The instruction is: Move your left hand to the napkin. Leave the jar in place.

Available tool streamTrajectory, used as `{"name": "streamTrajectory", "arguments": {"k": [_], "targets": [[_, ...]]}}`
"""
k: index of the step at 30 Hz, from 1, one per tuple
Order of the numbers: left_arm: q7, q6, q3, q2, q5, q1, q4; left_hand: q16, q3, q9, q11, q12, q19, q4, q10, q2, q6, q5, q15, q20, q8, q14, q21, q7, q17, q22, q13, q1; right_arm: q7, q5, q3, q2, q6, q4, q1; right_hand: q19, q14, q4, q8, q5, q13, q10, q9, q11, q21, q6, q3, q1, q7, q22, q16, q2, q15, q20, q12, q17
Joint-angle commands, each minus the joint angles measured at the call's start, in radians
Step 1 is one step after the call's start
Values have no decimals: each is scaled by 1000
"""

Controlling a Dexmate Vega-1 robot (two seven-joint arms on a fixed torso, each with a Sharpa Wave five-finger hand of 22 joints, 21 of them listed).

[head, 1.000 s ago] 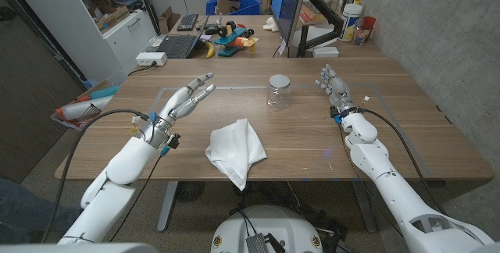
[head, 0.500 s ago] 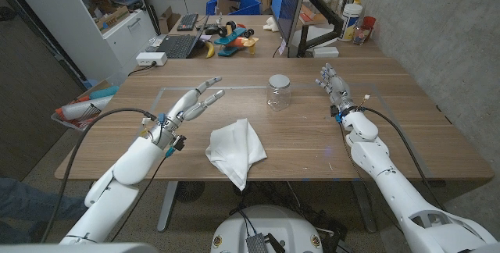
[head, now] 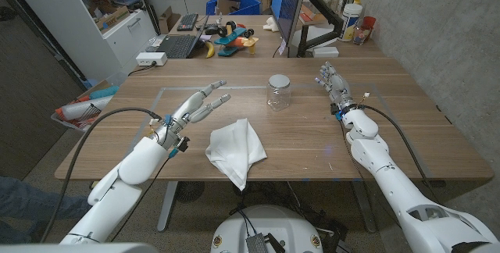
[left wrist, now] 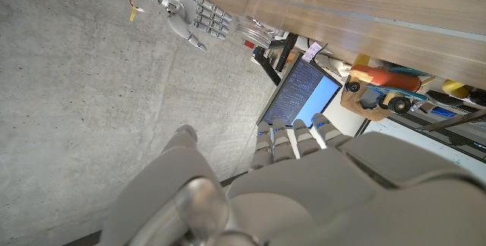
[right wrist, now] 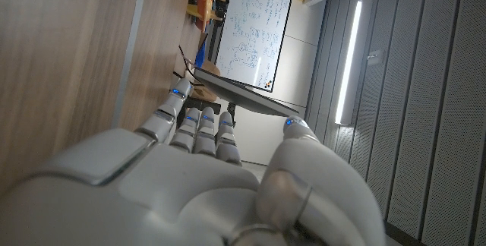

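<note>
Our left hand (head: 195,105) hovers left of centre in the head view, fingers spread wide and holding nothing. The white napkin (head: 236,151) lies crumpled at lower centre, just right of and below that hand, apart from it. The jar (head: 278,92) (clear glass, upright) stands above the napkin. Our right hand (head: 332,83) sits at upper right, fingers apart, empty

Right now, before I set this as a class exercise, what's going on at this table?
A two-armed robot is reaching its left robot hand, fingers spread and holding nothing, over the wooden table towards a crumpled white napkin; it has not touched it yet. The clear glass jar stands upright and untouched further back, apart from both hands. The right robot hand sits open near the table's right side, holding nothing.
</note>
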Motion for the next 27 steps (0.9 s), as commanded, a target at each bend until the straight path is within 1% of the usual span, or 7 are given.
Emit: {"name": "streamTrajectory", "arguments": {"k": [1, 9, 11, 17, 27], "targets": [[-6, -3, 14, 34, 14, -11, 5, 6, 1, 2, -2, 5, 2, -9, 1, 2, 11, -2, -1, 0, -2, 7, -5, 1, 2, 3, 0, 9, 6, -17, -2, 21, 12, 23, 17, 6, 7, -5, 0, -1, 0, 5, 0, 0, -6, 9, 5, -1, 3, 1, 6, 6, 2, -3, 1, 0], [-9, -6, 15, 52, 25, -11, 3, 5, 2, 2, 1, 5, 3, -11, 2, 3, 13, -3, -3, 1, -2, 7, -9, 0, 2, 4, 0, 9, 0, -21, -1, 33, 23, 33, 25, 7, 7, -6, 0, -1, 0, 6, 0, 0, -9, 9, 5, -2, 3, 2, 6, 7, 2, -2, 1, -1], [-7, -6, 14, 53, 28, -9, 2, 5, 2, 2, -2, 5, 3, -12, 1, 3, 13, -3, -2, 2, -3, 8, -11, -1, 2, 4, 0, 10, 1, -22, 0, 33, 24, 34, 27, 8, 8, -6, 0, -1, 0, 6, 0, 0, -10, 9, 5, -2, 3, 2, 6, 7, 2, -2, 1, -2], [22, -3, 6, 60, 83, 9, -12, 5, 2, 2, -4, 5, 3, -13, 2, 4, 14, -3, -3, 3, -3, 8, -13, 0, 2, 4, 0, 10, 3, -25, 0, 38, 33, 44, 32, 9, 9, -7, 0, -1, 0, 7, 0, -2, -13, 9, 4, -3, 3, 2, 6, 7, 2, -2, 1, -3], [37, 4, 0, 74, 127, 29, -32, 4, 2, 2, -6, 5, 5, -15, 3, 5, 16, -3, -3, 4, -3, 8, -18, -1, 2, 4, 0, 11, 9, -25, 1, 45, 45, 54, 39, 10, 8, -9, 0, -1, 0, 7, 0, -3, -18, 10, 4, -4, 2, 2, 6, 8, 2, -2, 0, -5]]}}
